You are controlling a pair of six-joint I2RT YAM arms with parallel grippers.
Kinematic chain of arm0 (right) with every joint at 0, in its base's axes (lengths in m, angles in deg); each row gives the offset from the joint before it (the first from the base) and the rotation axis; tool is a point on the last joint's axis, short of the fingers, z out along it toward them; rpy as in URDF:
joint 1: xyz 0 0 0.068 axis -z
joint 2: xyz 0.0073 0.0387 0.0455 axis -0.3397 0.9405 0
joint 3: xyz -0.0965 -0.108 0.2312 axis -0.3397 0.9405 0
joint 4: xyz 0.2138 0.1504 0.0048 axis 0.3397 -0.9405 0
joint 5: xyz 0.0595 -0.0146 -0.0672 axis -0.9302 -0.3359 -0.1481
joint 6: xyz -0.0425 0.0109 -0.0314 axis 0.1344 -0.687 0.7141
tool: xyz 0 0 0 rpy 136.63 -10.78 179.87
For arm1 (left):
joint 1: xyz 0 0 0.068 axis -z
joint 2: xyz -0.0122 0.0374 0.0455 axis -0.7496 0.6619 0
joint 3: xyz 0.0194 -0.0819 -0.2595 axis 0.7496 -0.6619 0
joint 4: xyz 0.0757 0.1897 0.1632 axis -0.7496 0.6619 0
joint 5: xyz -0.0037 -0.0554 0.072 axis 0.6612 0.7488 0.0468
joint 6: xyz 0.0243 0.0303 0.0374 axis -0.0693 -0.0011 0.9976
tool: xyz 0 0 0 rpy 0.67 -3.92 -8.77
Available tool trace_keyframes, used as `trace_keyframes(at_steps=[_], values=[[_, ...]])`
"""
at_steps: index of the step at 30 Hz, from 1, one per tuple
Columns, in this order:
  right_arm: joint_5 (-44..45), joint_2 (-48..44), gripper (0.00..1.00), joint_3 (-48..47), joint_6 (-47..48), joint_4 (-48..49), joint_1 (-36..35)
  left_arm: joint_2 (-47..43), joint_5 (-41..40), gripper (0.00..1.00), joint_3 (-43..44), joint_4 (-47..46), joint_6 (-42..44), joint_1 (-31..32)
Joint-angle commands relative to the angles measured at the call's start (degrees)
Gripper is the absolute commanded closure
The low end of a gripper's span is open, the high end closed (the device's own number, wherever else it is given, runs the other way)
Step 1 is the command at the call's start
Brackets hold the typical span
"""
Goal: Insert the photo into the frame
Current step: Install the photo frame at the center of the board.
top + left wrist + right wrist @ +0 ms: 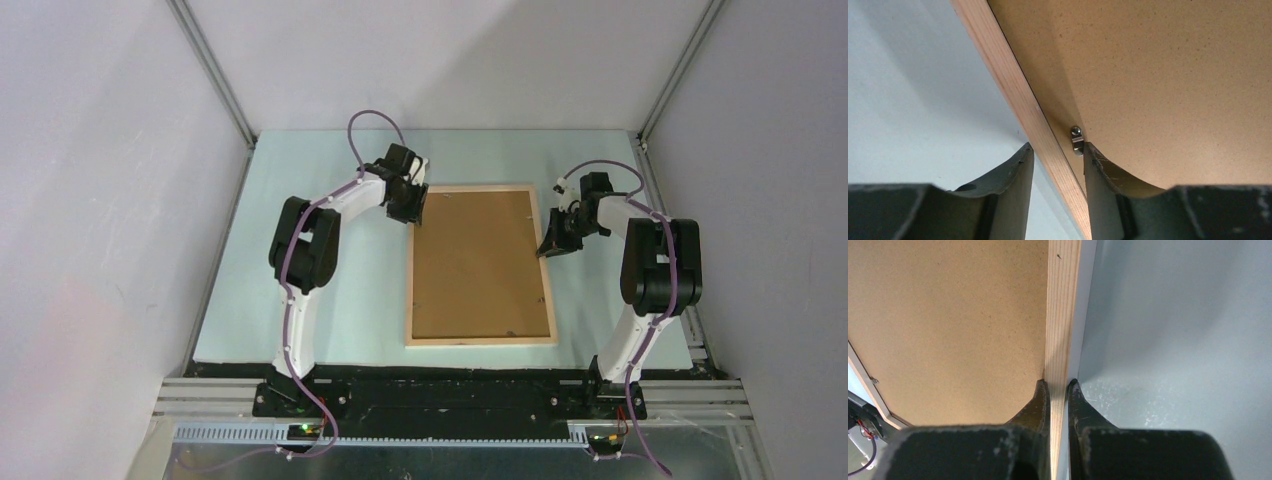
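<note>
The frame (480, 342) lies face down on the table, pale wood rails up, with the plain brown backing board (478, 262) filling its opening. The photo is hidden. My left gripper (415, 213) is open astride the frame's left rail (1013, 80) near the far corner. Its inner finger rests on the board beside a small metal clip (1077, 140); its outer finger is right against the rail's outer edge. My right gripper (549, 247) is shut on the frame's right rail (1062, 305), one finger on the board side (948, 315) and one on the outer side.
The pale green table mat (330, 300) surrounds the frame. Grey enclosure walls with aluminium posts (215, 80) stand close on the left, right and back. The arm bases sit on the black rail at the near edge (450, 395).
</note>
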Motion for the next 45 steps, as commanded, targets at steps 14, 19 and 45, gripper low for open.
trace_keyframes(at_steps=[14,19,45], values=[[-5.5,0.8,1.00,0.6,0.8,-3.5,0.3,1.5,-0.4,0.74,3.0,-0.6,1.5,0.2],[-5.6,0.9,1.00,0.7,0.9,-3.4,0.3,0.9,-0.2,0.67,3.0,-0.5,1.5,0.2],[-5.6,0.7,1.00,0.6,0.7,-3.3,0.9,-2.1,-1.3,0.40,1.7,-0.5,4.3,-0.9]])
